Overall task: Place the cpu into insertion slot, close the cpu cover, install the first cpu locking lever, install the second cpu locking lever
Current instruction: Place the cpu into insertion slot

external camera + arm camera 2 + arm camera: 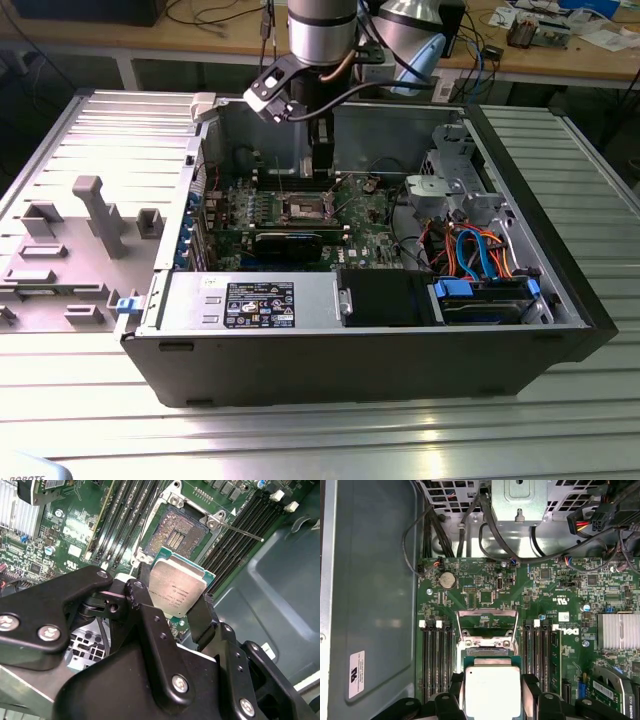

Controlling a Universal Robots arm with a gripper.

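- Gripping the cpu (177, 592) by two opposite edges, the pincer (172, 606) is clenched on it and hangs above the board, with the slot (177, 532) just beyond the chip and not touching it.
- We judge a bad seating to be the main risk. In the second wrist view the cpu looks tilted against the slot, so a corner could land first and bend the contacts.
- A slip could also happen, because the hold is on thin edges only. A nudge against the slot's rim might twist the chip between the fingers (200, 617).
- The cover (488, 612) stands open behind the slot, and a lever (240, 531) juts out over the memory slots (235, 527). Either could catch a finger or the chip on a skewed approach.
- A wrong orientation would stop the cpu from dropping in, and pressing it home then would do harm.
- The cpu's underside is hidden from us, and in the first wrist view the chip (492, 687) covers the near part of the slot (487, 641).
- Corner marks and notches are too small for us to match.
- In the exterior view the pincer (322, 178) sits low inside the case (350, 360), and we cannot judge its height over the slot (303, 208).
- We cannot tell how the second lever lies.
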